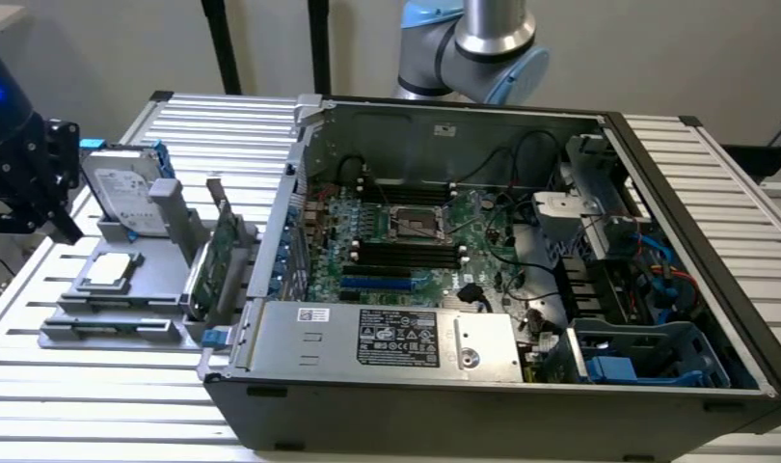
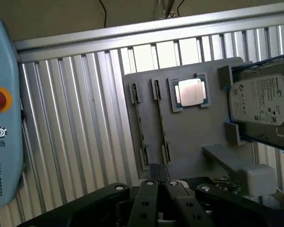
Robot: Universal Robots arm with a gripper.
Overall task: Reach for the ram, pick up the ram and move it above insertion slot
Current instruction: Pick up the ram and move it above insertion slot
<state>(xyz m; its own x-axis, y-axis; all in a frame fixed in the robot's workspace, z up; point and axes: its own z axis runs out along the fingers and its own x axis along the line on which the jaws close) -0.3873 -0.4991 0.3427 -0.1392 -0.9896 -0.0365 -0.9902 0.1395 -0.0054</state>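
Claw (image 2: 158, 191): pinched together, holding nothing you can see, over the grey holder (image 2: 189, 137). Ram (image 2: 162, 123): apparently the thin edge standing in the rail (image 2: 166, 152) just ahead; unconfirmed. Hazard: lower it this narrow and you would likely strike the ram's top instead of straddling it.

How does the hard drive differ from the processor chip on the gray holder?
The hard drive is larger than the processor chip. The hard drive stands propped on edge; the chip lies flat. The drive has blue rails; the chip none. Both are silver and sit on the gray holder.
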